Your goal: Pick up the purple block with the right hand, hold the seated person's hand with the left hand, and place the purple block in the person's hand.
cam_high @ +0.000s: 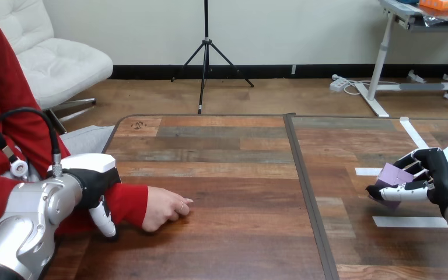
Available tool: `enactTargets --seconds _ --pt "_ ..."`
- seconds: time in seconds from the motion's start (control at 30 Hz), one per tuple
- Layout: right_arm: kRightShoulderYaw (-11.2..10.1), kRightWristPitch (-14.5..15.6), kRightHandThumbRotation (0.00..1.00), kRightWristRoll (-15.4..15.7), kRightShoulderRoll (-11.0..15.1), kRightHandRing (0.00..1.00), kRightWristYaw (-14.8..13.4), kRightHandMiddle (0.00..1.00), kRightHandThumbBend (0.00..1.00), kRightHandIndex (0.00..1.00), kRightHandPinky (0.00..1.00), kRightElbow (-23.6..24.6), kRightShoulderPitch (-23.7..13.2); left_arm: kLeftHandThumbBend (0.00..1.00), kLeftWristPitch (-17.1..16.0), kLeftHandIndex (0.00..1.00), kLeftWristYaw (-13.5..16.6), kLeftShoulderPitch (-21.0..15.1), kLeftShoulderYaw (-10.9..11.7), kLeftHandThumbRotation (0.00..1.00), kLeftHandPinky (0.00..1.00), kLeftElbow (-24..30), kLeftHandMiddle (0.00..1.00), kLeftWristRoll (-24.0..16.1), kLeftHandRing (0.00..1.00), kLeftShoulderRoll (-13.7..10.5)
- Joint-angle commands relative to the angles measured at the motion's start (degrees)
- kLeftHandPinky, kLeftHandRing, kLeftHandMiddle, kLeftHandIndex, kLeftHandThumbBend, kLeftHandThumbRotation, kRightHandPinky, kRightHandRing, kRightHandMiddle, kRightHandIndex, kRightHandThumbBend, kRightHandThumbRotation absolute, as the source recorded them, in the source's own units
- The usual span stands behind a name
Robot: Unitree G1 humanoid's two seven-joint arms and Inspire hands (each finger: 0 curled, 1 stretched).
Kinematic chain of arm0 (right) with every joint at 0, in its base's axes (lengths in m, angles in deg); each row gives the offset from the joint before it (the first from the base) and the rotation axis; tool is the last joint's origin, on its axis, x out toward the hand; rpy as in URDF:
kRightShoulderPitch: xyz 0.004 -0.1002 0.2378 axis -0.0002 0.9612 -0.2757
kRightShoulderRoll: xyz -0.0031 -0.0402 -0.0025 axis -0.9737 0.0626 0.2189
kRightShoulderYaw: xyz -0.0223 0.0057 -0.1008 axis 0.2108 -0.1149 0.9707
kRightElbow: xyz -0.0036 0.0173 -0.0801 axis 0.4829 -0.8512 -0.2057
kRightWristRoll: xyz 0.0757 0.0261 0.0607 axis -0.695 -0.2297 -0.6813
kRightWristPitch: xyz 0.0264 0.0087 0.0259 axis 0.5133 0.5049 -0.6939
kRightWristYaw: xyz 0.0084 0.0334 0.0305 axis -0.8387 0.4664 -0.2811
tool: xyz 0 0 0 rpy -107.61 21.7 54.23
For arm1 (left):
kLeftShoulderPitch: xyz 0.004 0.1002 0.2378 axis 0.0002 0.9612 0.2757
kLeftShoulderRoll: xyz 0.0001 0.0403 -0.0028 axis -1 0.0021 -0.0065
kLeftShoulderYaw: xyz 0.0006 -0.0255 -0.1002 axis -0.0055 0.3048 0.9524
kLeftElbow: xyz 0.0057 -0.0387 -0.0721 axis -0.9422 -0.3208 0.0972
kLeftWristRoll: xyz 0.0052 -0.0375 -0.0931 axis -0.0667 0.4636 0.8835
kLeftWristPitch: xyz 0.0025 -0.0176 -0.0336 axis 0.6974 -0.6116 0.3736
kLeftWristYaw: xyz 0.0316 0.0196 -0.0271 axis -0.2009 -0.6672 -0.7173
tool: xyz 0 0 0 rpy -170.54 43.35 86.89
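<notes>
The purple block [392,175] sits in my right hand [443,178] at the table's right side, a little above the tabletop, with the fingers and thumb curled round it. The person's hand [163,208] rests on the table at the left, loosely closed, knuckles toward the middle. My left hand [93,178] lies over the person's red sleeve [125,201] just behind the wrist and touches it. Whether it grips the wrist I cannot tell. The two robot hands are far apart, across most of the table's width.
A dark seam [306,192] runs front to back between two wooden tabletops [227,157]. White tape strips [409,221] lie on the right tabletop, under and beside my right hand. The person's torso is at the far left edge.
</notes>
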State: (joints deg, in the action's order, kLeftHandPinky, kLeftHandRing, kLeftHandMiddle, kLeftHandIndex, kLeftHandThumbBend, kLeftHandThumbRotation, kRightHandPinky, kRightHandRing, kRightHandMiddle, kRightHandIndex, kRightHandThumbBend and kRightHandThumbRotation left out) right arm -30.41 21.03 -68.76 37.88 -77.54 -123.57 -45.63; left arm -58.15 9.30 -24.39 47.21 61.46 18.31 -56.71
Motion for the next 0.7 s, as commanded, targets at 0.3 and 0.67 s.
enactTargets --seconds 0.3,0.67 --pt "-0.41 -1.60 0.00 -0.61 -0.33 0.45 -1.16 0.49 0.80 0.48 0.43 4.77 -4.46 0.64 -0.66 0.42 1.44 -3.33 2.37 0.00 0.15 2.85 0.33 2.54 0.23 -0.59" --pt "-0.42 -2.49 0.00 -0.61 -0.74 0.45 -1.57 0.49 0.80 0.49 0.43 6.56 -4.56 0.63 -2.60 0.42 4.21 -3.58 4.12 0.00 0.16 5.63 0.33 4.62 0.24 -0.84"
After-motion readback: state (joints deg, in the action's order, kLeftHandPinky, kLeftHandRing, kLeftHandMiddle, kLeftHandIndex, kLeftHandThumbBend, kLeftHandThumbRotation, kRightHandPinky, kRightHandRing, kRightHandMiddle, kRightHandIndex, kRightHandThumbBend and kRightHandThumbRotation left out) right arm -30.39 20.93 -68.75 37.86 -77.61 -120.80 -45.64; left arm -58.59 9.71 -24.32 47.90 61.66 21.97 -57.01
